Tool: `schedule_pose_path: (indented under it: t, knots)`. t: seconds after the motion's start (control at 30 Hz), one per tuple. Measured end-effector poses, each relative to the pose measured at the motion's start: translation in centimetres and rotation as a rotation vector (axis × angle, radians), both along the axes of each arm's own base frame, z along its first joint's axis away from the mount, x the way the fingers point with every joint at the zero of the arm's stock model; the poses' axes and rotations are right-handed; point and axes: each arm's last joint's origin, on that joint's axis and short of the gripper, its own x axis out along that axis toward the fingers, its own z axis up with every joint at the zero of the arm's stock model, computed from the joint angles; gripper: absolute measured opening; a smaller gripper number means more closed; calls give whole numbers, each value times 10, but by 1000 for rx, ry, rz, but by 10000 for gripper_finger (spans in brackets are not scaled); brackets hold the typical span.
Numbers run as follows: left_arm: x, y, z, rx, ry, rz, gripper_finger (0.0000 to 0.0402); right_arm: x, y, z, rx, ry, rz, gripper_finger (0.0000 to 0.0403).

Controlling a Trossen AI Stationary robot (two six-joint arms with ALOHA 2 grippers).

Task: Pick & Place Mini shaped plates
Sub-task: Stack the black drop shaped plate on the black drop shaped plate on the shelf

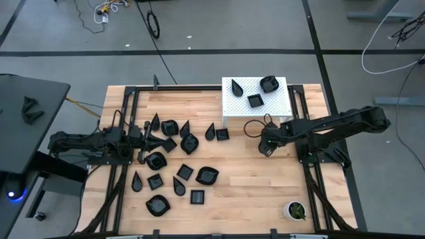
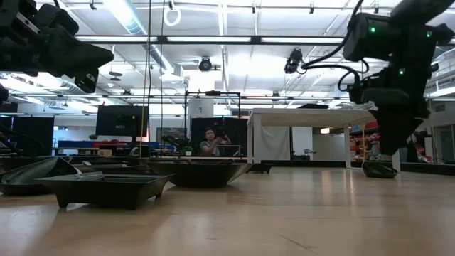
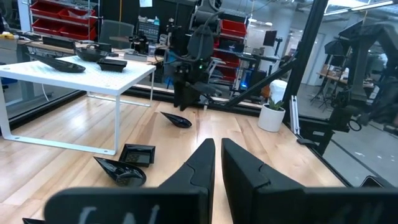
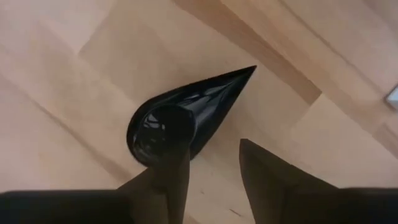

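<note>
Nearest in low view: square dish [image 2: 106, 188], glossy black, flat rim, thin walls, sitting on pale wood-grain table [image 2: 284, 220]; behind it a wider black bowl [image 2: 202, 173] and a pointed dish [image 2: 39, 178] at far left.

Right gripper [image 4: 214, 165] low over table, just off the white stand's front corner; fingers apart, nothing clamped; teardrop dish [image 4: 180, 118] lying on the wood directly ahead, one finger [image 4: 171, 177] overlapping its round end, contact not clear; glossy, rounded well, sharp tapered tip; same dish in left wrist view [image 3: 176, 119] under the right arm.

Left gripper [image 3: 214, 171] at table's left side, over the dish cluster; fingers nearly together, narrow slit between, holding nothing.

Stand [image 1: 236, 106]: white perforated top on thin legs; three black dishes on it: teardrop [image 1: 236, 86], square [image 1: 255, 100], rounded one [image 1: 268, 83].

Rest of dishes [image 1: 172, 166] scattered loose on left half of table: teardrops, squares, rounded ovals, all shiny black; two [image 1: 217, 133] just in front of stand.

White pot [image 1: 295, 211] with green plant at near right corner.
</note>
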Motion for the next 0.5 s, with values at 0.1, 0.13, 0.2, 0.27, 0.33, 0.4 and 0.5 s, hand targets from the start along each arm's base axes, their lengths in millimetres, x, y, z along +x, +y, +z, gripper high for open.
schedule_pose_path:
  t: [0.1, 0.13, 0.2, 0.27, 0.33, 0.4, 0.5]
  knots:
    - [0, 0, 0, 0, 0, 0, 32, -2, -3, -6, 6, -11, -45, 124]
    - [0, 0, 0, 0, 0, 0, 32, -2, -4, -7, 7, -19, -56, 119]
    - [0, 0, 0, 0, 0, 0, 32, -2, -6, -9, 8, -30, -70, 109]
    - [0, 0, 0, 0, 0, 0, 32, -2, -8, -11, 15, -43, -81, 99]
    - [0, 0, 0, 0, -1, 0, 32, -2, -10, -14, 27, -59, -92, 90]
    - [0, 0, 0, 0, -1, 0, 32, -3, -12, -19, 52, -73, -98, 84]
    - [0, 0, 0, 0, 0, 0, 32, -5, -13, -25, 62, -84, -100, 77]
